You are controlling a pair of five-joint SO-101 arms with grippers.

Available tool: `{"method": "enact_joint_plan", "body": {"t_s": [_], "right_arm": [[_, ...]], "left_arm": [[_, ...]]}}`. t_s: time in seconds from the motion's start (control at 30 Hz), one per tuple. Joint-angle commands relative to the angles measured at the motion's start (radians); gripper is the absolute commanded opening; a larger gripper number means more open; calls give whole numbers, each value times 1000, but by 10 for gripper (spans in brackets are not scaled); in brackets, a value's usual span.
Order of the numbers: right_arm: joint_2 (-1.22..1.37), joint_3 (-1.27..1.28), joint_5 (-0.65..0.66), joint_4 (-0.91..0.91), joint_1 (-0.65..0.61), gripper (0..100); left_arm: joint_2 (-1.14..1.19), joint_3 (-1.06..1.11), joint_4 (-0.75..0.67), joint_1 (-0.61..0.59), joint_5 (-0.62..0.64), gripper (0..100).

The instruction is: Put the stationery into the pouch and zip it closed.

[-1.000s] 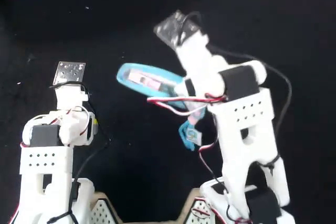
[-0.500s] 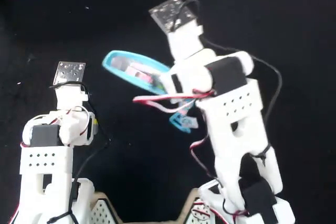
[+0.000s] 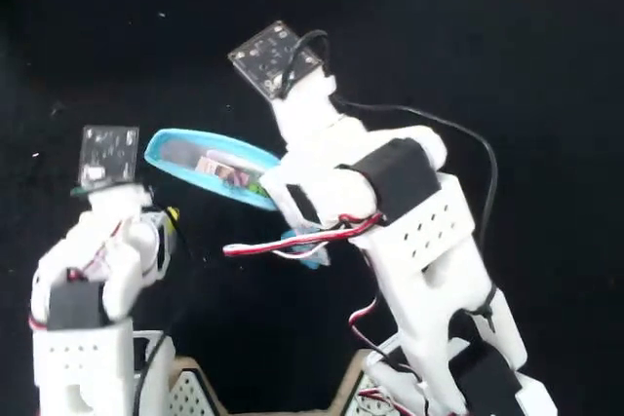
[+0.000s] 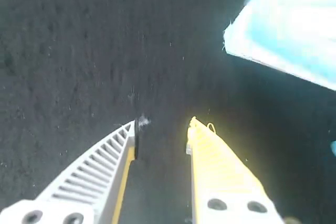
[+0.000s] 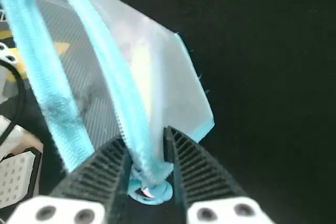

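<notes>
R hand (image 5: 148,140) clamps pouch (image 5: 157,87), blk table (image 3: 546,65)

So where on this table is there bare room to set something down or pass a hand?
Bare table runs along the far edge, and to the right of the right arm. A smaller patch sits between the two arm bases. Crowded in the middle: the pouch, held in the right pincer, is close to the open left pincer.
</notes>
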Motion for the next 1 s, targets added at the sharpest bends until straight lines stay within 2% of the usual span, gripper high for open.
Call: {"method": "enact_joint_plan", "body": {"t_s": [0.0,0.2,0.5,0.7,0.83,0.97], "right_arm": [[22,22,32,26,-60,140],[-84,22,52,23,-175,144],[-229,21,49,-31,-173,143],[-236,62,54,32,-173,144],[-288,139,133,28,-181,144],[-337,183,133,31,-181,149]], "left_arm": [[-250,58,-17,1,3,168],[-325,82,-14,1,-21,170],[-285,76,-17,2,-17,170],[-281,76,-17,2,-17,170],[-279,76,-17,2,-17,170],[-279,76,-17,4,-17,170]]}}
